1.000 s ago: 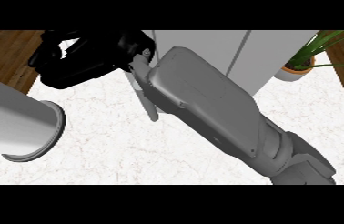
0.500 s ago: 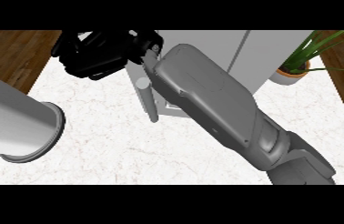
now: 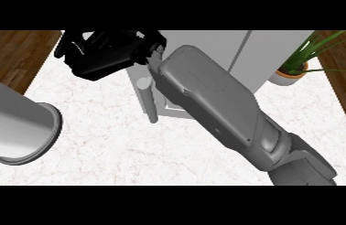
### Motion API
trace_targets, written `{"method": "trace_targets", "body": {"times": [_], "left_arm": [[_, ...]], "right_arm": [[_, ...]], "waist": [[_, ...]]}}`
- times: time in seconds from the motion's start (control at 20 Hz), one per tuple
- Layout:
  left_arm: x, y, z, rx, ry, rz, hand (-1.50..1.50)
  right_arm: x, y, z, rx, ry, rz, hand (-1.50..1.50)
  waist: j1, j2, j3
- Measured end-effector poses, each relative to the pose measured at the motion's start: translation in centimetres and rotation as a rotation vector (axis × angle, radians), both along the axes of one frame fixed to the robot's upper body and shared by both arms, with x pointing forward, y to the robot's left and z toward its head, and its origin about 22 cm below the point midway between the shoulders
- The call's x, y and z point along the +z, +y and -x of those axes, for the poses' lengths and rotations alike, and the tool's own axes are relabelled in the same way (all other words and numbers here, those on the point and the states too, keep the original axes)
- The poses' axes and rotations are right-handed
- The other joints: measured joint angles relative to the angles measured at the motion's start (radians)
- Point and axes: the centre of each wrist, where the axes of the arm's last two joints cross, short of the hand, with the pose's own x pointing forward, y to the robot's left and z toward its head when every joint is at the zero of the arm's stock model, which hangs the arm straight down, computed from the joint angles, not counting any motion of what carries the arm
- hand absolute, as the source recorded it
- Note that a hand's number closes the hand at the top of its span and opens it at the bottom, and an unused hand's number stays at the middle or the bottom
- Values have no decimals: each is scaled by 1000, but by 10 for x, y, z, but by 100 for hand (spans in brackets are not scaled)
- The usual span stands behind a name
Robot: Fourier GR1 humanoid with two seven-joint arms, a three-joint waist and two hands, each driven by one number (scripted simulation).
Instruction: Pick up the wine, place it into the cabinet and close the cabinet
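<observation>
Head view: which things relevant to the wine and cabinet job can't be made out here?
- Wine: not seen anywhere; the right forearm and the cabinet door cover the cabinet's opening.
- Right hand: whether it holds anything is hidden by its own curled fingers.
- Left hand: out of frame; no part of the left arm shows.
- Potted plant: leaves cut off at the right edge.

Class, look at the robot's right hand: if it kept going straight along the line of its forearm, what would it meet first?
The right hand points toward the upper left. Beyond it only the counter's edge and wooden floor show, so the way looks free, though depth is unclear.
</observation>
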Motion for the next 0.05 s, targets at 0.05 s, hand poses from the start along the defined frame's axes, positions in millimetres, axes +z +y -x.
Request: {"method": "trace_targets", "body": {"times": [0.05], "left_arm": [[0, -2, -1, -8, 3, 5, -150]], "right_arm": [[0, 1, 0, 7, -9, -4, 150]], "waist": [[-3, 1, -1]]}}
